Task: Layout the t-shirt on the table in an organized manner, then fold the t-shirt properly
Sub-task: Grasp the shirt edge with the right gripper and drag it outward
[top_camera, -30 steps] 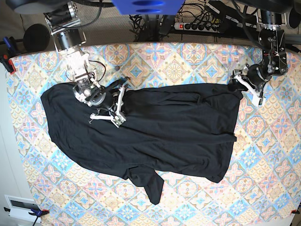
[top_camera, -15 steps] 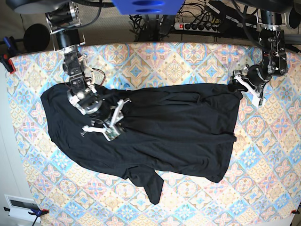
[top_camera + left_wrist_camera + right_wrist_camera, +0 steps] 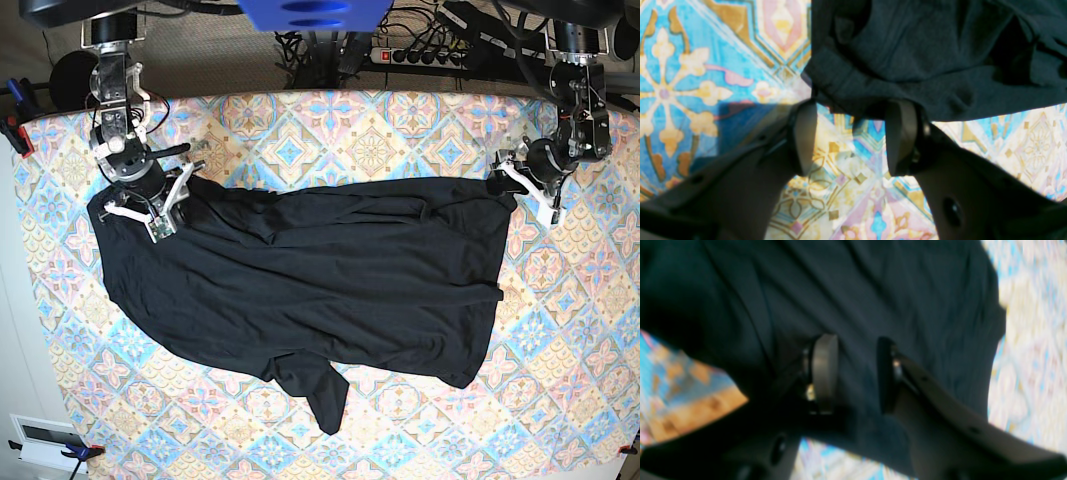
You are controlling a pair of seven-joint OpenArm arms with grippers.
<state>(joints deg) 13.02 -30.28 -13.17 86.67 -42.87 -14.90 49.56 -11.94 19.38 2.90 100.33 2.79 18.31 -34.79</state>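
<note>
The black t-shirt (image 3: 320, 280) lies spread and wrinkled across the table (image 3: 370, 140), with a sleeve (image 3: 322, 395) pointing to the front. My right gripper (image 3: 158, 205) hovers at the shirt's far left corner. In the right wrist view it (image 3: 853, 370) is open over the black cloth (image 3: 893, 300), with nothing pinched. My left gripper (image 3: 522, 188) is at the shirt's far right corner. In the left wrist view it (image 3: 853, 133) is open, and the shirt's edge (image 3: 893, 90) lies just beyond the fingertips, with bare tablecloth between them.
A power strip (image 3: 420, 55) and cables lie behind the table's far edge. Clamps (image 3: 15, 130) sit at the left edge. A white box (image 3: 45, 435) sits off the front left corner. Patterned cloth shows along the front (image 3: 450, 440) and right.
My right gripper has opened, let go of the cloth and moved from the shirt's middle-left back to its far left corner. The shirt's far left edge now lies flatter. The left arm has not moved.
</note>
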